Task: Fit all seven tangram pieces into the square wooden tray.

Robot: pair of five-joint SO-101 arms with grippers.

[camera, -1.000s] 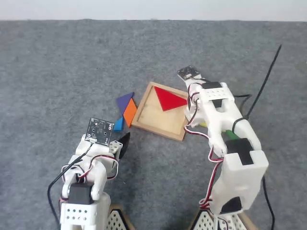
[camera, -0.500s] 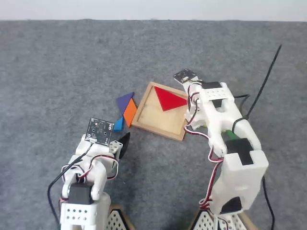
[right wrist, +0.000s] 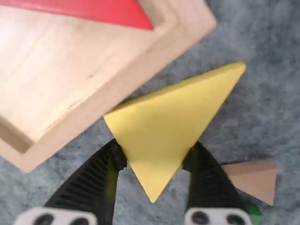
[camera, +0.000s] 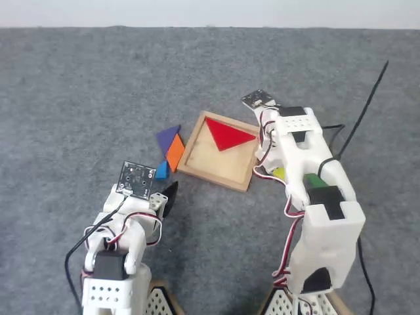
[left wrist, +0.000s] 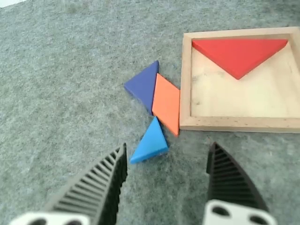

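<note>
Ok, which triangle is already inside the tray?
The red triangle, flat inside the tray. The blue triangle and purple triangle lie outside on the carpet; the right gripper holds the yellow triangle.

From my station I see a grey felt-covered table (camera: 79, 85) carrying the square wooden tray (camera: 220, 164). An orange parallelogram (left wrist: 167, 103) lies flat against the tray's outer rim on one side, a purple triangle (left wrist: 143, 86) touches the orange piece's far edge, and a blue triangle (left wrist: 150, 144) sits tip-to-corner just beside it. On the tray's opposite side a yellow triangle (right wrist: 173, 122) meets the rim, though I can't tell if it rests flat. A tan triangle (right wrist: 253, 180) and a green piece (camera: 314, 180) lie just beyond it.
</note>
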